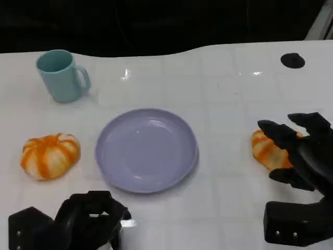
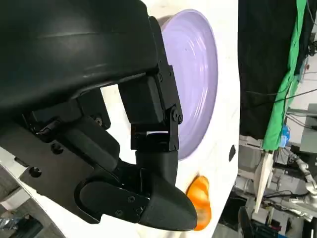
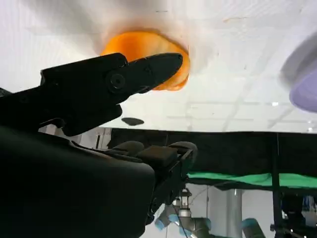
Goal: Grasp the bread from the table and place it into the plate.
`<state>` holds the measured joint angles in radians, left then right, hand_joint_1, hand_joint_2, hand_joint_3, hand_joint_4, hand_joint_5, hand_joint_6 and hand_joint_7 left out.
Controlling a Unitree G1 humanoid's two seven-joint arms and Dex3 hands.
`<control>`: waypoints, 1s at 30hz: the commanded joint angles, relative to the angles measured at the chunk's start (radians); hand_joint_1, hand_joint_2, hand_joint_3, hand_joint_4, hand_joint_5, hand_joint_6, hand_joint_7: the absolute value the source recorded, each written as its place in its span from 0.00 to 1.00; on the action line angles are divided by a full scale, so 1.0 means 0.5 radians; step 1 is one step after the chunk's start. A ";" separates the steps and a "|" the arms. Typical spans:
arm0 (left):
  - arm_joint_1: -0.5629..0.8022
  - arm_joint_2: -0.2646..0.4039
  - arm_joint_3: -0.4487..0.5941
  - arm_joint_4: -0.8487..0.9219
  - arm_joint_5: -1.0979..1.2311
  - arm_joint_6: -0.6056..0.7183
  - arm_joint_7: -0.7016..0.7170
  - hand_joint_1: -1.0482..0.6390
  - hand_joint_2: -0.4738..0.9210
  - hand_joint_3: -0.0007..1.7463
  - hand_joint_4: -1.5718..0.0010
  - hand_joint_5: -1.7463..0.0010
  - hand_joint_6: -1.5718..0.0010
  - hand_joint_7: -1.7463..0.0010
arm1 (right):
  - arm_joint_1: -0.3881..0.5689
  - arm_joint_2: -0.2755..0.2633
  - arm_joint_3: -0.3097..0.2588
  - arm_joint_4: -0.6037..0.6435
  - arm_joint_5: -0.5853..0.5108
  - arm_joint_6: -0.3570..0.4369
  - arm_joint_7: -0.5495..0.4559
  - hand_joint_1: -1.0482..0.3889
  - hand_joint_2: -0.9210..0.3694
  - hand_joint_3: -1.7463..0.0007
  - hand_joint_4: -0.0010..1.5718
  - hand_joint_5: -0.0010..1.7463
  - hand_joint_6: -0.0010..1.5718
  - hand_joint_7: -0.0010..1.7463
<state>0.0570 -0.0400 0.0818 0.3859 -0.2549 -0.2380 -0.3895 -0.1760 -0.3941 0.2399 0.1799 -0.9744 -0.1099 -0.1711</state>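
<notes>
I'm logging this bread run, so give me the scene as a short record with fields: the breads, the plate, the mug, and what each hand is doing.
bread near right hand: orange loaf on the table, right of the plate, partly behind the fingers
other bread: orange-and-white loaf on the table, left of the plate
plate: lavender, mid-table, nothing on it
mug: light blue, far left, upright
right hand: fingers spread around the near bread, not closed on it
left hand: low at the near edge, fingers curled in, holding nothing

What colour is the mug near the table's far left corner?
Light teal ceramic mug, clearest in the head view.
</notes>
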 commanded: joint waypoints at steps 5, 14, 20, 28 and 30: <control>0.014 0.013 0.012 -0.018 -0.004 -0.013 0.012 0.00 0.83 0.20 0.00 0.30 0.07 0.62 | -0.207 0.004 0.162 0.343 -0.027 0.117 -0.123 0.30 0.03 1.00 0.00 0.26 0.20 0.00; 0.031 0.008 0.016 -0.050 -0.014 0.010 0.016 0.00 0.82 0.20 0.00 0.30 0.07 0.62 | -0.438 0.066 0.308 0.782 0.016 0.166 -0.220 0.32 0.06 1.00 0.02 0.24 0.20 0.00; 0.038 0.006 0.013 -0.050 0.004 -0.013 0.025 0.00 0.83 0.20 0.00 0.30 0.07 0.62 | -0.556 0.097 0.387 1.020 0.063 0.205 -0.199 0.34 0.04 1.00 0.04 0.19 0.19 0.00; 0.047 0.004 0.012 -0.065 -0.002 -0.008 0.019 0.00 0.83 0.20 0.00 0.29 0.07 0.62 | -0.673 0.147 0.422 1.342 0.177 0.114 -0.424 0.47 0.00 0.98 0.39 0.15 0.42 0.05; 0.049 0.003 0.014 -0.067 -0.006 -0.009 0.017 0.00 0.83 0.20 0.00 0.29 0.07 0.62 | -0.692 0.150 0.407 1.432 0.235 -0.001 -0.551 0.53 0.00 0.97 0.51 0.36 0.58 0.12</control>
<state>0.0699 -0.0472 0.0820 0.3632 -0.2552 -0.2390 -0.3891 -0.5114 -0.3148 0.4518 0.8368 -0.8914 -0.0624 -0.3904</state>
